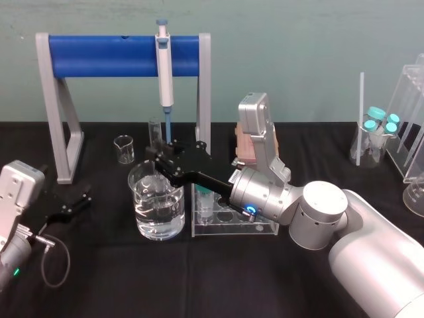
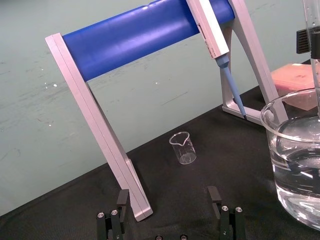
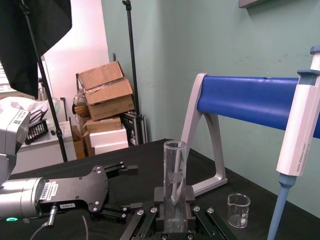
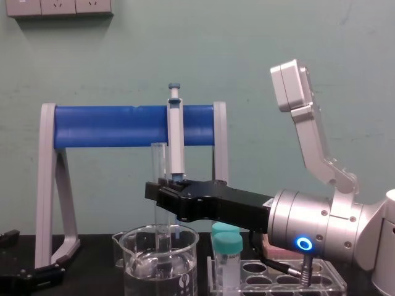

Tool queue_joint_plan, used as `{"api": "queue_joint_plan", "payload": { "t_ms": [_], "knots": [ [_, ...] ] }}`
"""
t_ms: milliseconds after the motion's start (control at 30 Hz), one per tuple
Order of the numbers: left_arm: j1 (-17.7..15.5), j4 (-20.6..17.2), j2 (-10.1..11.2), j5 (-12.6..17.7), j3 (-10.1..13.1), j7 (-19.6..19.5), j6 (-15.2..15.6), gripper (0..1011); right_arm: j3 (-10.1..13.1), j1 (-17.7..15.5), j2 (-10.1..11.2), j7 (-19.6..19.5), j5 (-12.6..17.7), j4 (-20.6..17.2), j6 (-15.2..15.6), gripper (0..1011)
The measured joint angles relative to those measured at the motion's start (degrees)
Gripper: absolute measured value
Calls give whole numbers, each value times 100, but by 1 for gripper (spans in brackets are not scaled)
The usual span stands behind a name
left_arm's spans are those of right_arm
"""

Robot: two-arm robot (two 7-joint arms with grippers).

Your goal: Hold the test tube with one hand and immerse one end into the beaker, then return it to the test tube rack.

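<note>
Test tube (image 4: pixel 160 161) upright, mouth up, bottom down in beaker (image 4: pixel 137 265), right claw (image 1: pixel 158 159) clamped on it, left claw (image 2: pixel 168 200) parked, spread wide.

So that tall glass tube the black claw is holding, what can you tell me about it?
The test tube is a long, slim, clear glass tube, open at the top with no cap. It stands upright, clamped near its middle by the right gripper. Its lower end reaches down inside the wide beaker of clear liquid. Nothing else appears to touch it.
</note>
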Motion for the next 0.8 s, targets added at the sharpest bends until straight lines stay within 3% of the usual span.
{"api": "queue_joint_plan", "payload": {
  "t_ms": [533, 800],
  "knots": [
    [0, 0, 0, 0, 0, 0, 0, 1000, 10, 16, 11, 4, -5, -58, -31, 226],
    [0, 0, 0, 0, 0, 0, 0, 1000, 118, 47, 124, 13, 55, -543, -164, 226]
  ]
}}
